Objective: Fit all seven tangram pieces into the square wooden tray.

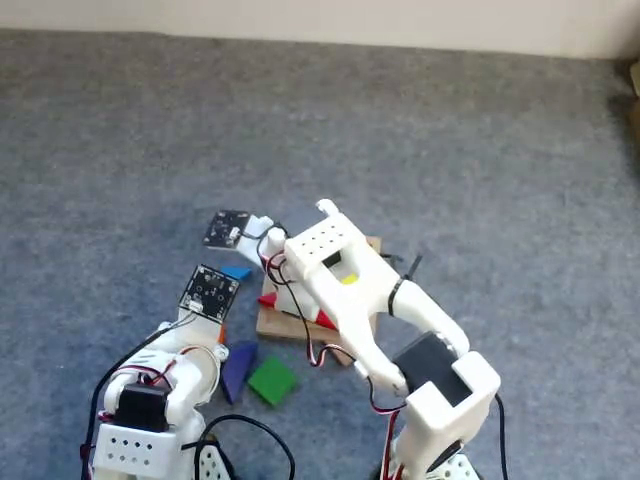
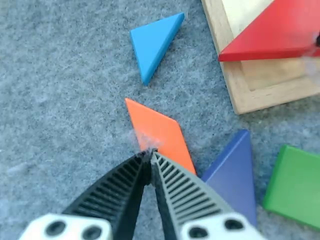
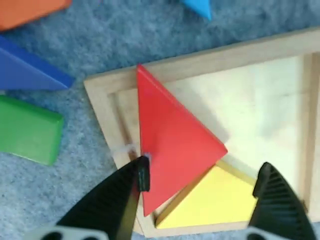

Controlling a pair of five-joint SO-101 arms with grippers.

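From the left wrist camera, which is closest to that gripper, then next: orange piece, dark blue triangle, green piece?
1. Orange piece, right at the left gripper tips.
2. Dark blue triangle, beside the orange piece.
3. Green piece, beyond the dark blue triangle.

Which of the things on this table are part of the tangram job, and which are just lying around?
Part of the job: wooden tray, red triangle, yellow triangle, light blue triangle, orange parallelogram, dark blue triangle, green square.
Just there: grey felt cover under everything.
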